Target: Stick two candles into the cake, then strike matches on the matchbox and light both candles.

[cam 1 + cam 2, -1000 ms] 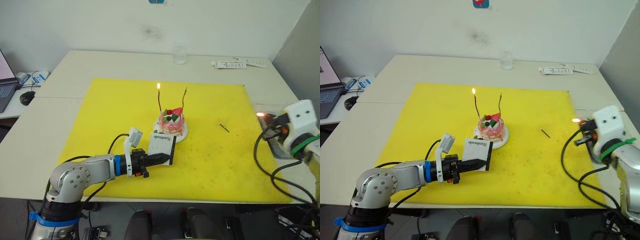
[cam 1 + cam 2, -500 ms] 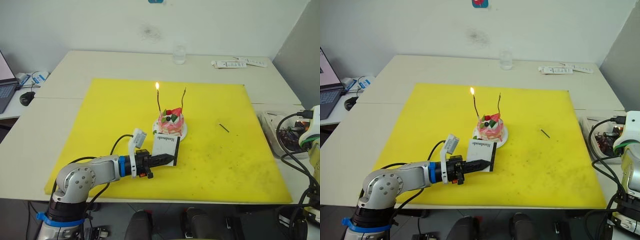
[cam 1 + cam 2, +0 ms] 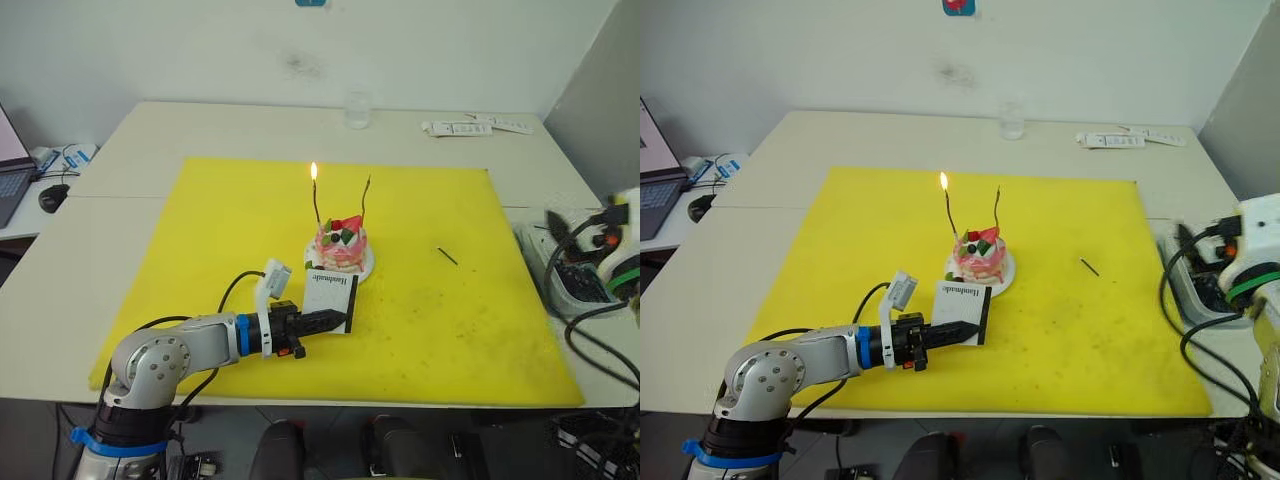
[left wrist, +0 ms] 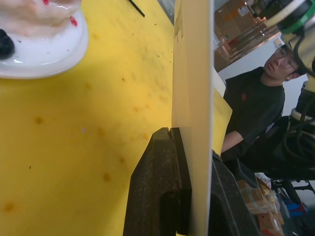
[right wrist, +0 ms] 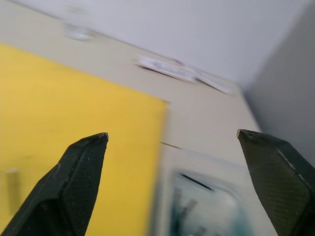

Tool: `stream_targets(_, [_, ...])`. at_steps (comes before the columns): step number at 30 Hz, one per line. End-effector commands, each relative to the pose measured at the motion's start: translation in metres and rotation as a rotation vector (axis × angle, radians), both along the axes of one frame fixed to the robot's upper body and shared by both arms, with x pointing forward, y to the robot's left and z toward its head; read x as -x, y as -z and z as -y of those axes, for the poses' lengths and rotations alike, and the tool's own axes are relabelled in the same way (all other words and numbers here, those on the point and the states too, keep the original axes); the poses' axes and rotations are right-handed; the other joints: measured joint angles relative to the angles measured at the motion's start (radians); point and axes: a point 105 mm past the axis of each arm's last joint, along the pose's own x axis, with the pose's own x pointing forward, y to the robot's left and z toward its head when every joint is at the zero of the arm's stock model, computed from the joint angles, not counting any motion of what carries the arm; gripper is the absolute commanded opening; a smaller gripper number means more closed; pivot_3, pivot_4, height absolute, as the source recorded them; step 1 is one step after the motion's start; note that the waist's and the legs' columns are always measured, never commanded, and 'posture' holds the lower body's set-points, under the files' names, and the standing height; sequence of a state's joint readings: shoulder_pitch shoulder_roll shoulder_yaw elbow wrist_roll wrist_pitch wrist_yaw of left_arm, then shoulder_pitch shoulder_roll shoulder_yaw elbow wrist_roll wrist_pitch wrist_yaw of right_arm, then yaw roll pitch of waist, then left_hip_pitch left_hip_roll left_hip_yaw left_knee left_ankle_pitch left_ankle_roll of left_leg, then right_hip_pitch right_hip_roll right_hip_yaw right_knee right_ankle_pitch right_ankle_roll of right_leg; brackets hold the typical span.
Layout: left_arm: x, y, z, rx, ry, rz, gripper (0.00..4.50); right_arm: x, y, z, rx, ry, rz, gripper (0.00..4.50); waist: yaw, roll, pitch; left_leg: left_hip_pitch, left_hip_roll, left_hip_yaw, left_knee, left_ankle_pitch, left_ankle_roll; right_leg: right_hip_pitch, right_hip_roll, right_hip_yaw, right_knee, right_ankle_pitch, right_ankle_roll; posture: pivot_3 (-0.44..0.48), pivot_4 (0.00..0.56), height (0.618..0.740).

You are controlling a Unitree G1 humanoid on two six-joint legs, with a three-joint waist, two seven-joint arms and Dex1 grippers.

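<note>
This looks like a robotics lab or test room set up in an office. Plain white tables (image 3: 110, 250) are pushed together against a bare white wall (image 3: 200, 50), with a yellow mat (image 3: 200, 230) laid over them as a work area. A laptop (image 3: 12, 170), a mouse (image 3: 53, 195) and cables sit on a side desk. A tray (image 3: 1190, 290) of small parts stands at the table's edge. In the left wrist view a person (image 4: 256, 98) watches, with cardboard boxes (image 4: 241, 24) stacked behind

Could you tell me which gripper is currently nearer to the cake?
Left. The left gripper holds the matchbox upright just in front of the cake; the right gripper is off the mat's far right edge.
</note>
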State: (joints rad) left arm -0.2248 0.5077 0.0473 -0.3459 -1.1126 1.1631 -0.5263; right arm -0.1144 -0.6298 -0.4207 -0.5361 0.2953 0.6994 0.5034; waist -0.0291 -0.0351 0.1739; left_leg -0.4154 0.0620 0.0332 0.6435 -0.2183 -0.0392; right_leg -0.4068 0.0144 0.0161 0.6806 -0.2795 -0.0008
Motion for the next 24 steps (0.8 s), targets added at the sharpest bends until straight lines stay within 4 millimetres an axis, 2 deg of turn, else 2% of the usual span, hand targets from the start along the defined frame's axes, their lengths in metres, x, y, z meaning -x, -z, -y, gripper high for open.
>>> stream_targets(1, [0.000, -0.011, 0.002, 0.015, 0.012, 0.049, 0.00, 0.002, 0.009, -0.024, -0.012, -0.120, -0.002, 4.46, 0.000, 0.001, 0.000, 0.000, 0.000, 0.000, 0.000, 0.000, 0.000, 0.000, 0.000, 0.000, 0.001, 0.000, 0.000, 0.000, 0.150, 0.740])
stream_targets(4, [-0.001, -0.012, 0.002, 0.011, 0.016, 0.054, 0.00, -0.008, 0.032, -0.043, -0.001, -0.192, -0.053, 4.46, 0.000, 0.001, 0.001, 0.000, 0.000, 0.000, 0.001, 0.000, 0.000, 0.000, 0.000, 0.001, 0.001, 0.001, -0.001, 0.000, 0.150, 0.740])
stream_targets(9, [-0.001, -0.013, 0.001, 0.007, 0.019, 0.056, 0.00, -0.029, 0.050, -0.059, -0.063, -0.250, -0.082, 4.46, 0.000, 0.001, 0.001, 0.000, -0.001, 0.001, 0.002, 0.000, 0.000, 0.000, 0.000, 0.002, 0.001, 0.001, -0.001, 0.000, 0.150, 0.740])
stream_targets(15, [-0.002, -0.015, 0.000, -0.001, 0.013, 0.062, 0.00, -0.057, 0.067, -0.055, -0.090, -0.187, -0.113, 4.46, 0.001, 0.001, 0.001, -0.001, -0.001, 0.001, 0.001, 0.000, 0.000, 0.000, 0.000, 0.001, 0.000, 0.001, -0.001, 0.000, 0.150, 0.740])
stream_targets(23, [-0.002, -0.016, -0.003, -0.007, -0.002, 0.065, 0.00, -0.071, 0.087, -0.043, -0.099, -0.082, -0.164, 4.46, 0.001, 0.001, 0.001, 0.000, 0.000, 0.001, 0.001, 0.000, 0.000, 0.000, 0.000, 0.001, 0.000, 0.001, -0.001, 0.000, 0.150, 0.740])
stream_targets(24, [-0.002, -0.016, -0.003, -0.006, -0.004, 0.066, 0.00, -0.071, 0.090, -0.042, -0.108, -0.072, -0.180, 4.30, 0.001, 0.001, 0.001, 0.000, 0.000, 0.001, 0.001, 0.000, 0.000, 0.000, 0.000, 0.001, 0.001, 0.001, -0.001, 0.000, 0.150, 0.740])
